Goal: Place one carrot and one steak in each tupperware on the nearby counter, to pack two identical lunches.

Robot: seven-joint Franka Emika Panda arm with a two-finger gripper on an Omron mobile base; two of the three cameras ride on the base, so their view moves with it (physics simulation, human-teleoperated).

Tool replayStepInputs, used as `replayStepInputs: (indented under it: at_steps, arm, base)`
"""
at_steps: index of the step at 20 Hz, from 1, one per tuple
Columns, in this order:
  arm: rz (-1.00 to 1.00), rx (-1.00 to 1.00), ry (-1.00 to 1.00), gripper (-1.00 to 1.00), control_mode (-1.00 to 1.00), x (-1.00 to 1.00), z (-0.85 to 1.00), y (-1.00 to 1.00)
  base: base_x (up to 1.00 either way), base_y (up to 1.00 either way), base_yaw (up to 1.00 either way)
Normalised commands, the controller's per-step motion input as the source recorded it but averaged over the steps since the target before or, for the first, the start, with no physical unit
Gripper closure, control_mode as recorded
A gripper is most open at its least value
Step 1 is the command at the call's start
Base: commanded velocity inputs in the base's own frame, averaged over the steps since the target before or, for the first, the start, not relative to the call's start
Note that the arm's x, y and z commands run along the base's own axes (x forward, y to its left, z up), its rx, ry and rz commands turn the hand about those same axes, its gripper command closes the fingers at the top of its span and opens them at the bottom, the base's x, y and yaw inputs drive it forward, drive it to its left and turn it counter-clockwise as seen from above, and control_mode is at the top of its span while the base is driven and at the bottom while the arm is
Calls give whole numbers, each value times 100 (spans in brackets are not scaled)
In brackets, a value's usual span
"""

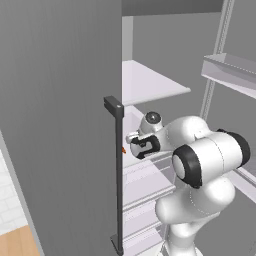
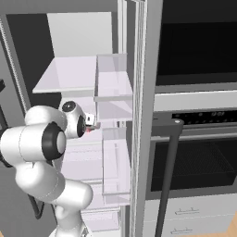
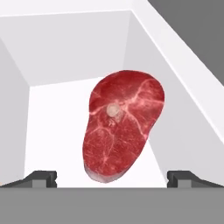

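So closest to the camera on the hand you've got the gripper with its two dark tips spread wide apart, nothing between them. They sit on either side of the near end of the steak, which makes sense if the plan is to come down around the meat and pinch it across its narrow end, so my guess is this is the lineup before a grab.

The steak itself lies flat on the white floor of a fridge compartment, a red slab with pale marbling and a small round bone spot near the middle. It sits toward the right-hand wall as that view shows it, so one finger may not get much room on that side.

From the left base view, the arm reaches into the open fridge past the tall grey door, and there's a little orange sliver, probably a carrot, peeking out right at the door's edge, just beside the hand.
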Motion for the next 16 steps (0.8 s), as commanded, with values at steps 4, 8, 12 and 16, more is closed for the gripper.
replayStepInputs:
  at_steps: [4, 8, 12, 16]
  arm:
    - [0, 0, 0, -100, -100, 6, -2, 0]
    - [-1, 0, 0, -100, -100, 24, -2, 0]
    - [0, 0, 0, -100, -100, 17, -11, 0]
    - [-1, 0, 0, -100, -100, 4, -40, 0]
  base:
    - [0, 0, 0]
    - [0, 0, 0]
    - [0, 0, 0]
    - [0, 0, 0]
